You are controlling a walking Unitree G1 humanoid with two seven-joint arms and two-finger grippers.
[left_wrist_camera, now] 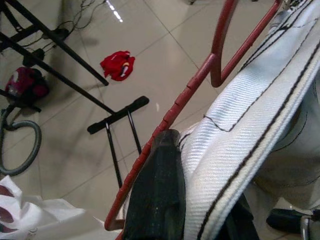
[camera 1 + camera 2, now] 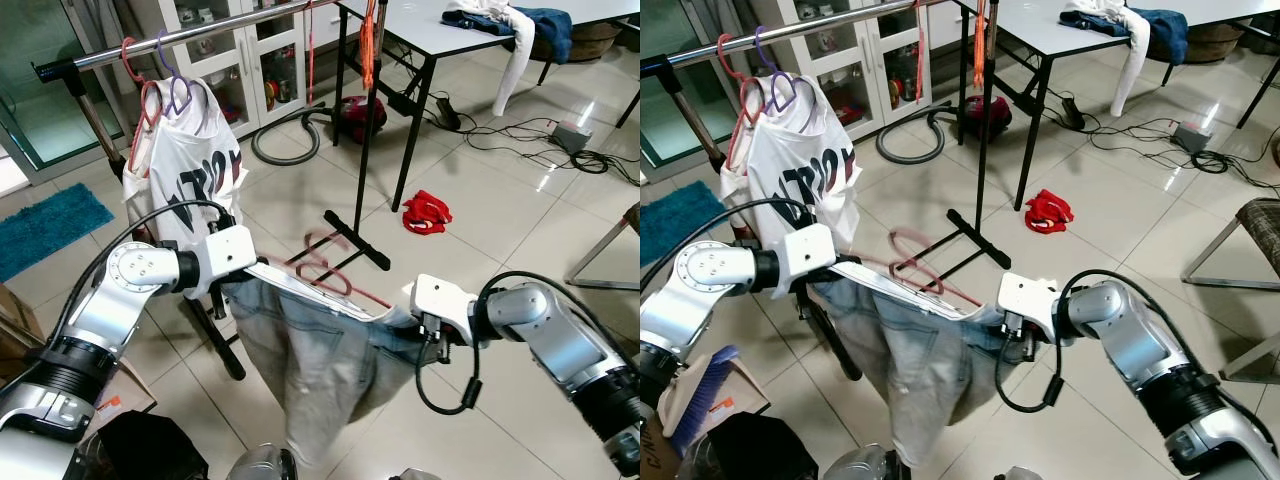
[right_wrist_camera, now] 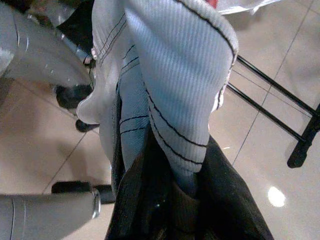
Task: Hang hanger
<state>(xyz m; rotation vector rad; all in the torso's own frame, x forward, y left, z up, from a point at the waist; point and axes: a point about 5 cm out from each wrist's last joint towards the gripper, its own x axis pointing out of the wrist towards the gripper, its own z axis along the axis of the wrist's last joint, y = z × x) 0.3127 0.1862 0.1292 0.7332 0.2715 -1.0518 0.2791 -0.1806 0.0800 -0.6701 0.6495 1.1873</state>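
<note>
Jeans [image 2: 320, 370] stretched by waistband between both grippers, low before rack. Left gripper [image 1: 165, 165] clamped on band with red hanger [image 2: 325, 275]; right gripper [image 3: 175, 190] apparently pinching other end (fingers mostly cloth-covered). Rail [image 2: 190, 35] well above: hanging not yet done.

Both arms stretch pale jeans [image 2: 320, 360] (on a pink hanger [image 2: 325, 270]) before the rack [image 2: 200, 35].

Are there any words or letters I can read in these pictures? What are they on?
Big dark letters on the white T-shirt hanging on the rail: folded over, and I can't read them for sure.
Orange-marked box by the floor: print too small to read.
Brown cardboard box at the lower left edge: letters that look like "C/N".
</note>
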